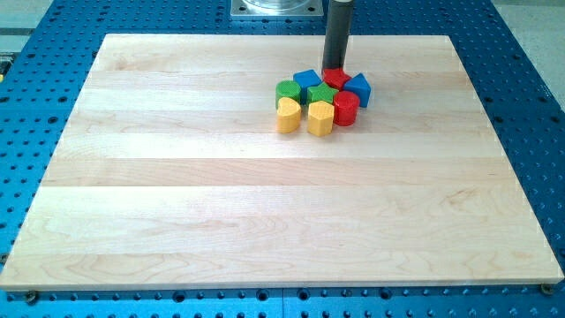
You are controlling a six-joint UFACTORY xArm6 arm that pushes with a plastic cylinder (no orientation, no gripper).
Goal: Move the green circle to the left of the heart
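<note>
Light wood table (265, 203), pale planks w/ grain running left-right, sitting on a blue perforated base (530, 106). All blocks bunched in one tight cluster near the view's top, a bit right of centre. Back row: blue block (306, 79), red block (336, 78), blue block (358, 88) on the view's right. Middle: green circle (288, 90) on the left, green block (321, 94) beside it. Front row: yellow heart (289, 116), yellow block (320, 117), red cylinder (345, 109). Neighbours touching or nearly so. My tip (335, 68) is at the cluster's back edge, against the red block.
</note>
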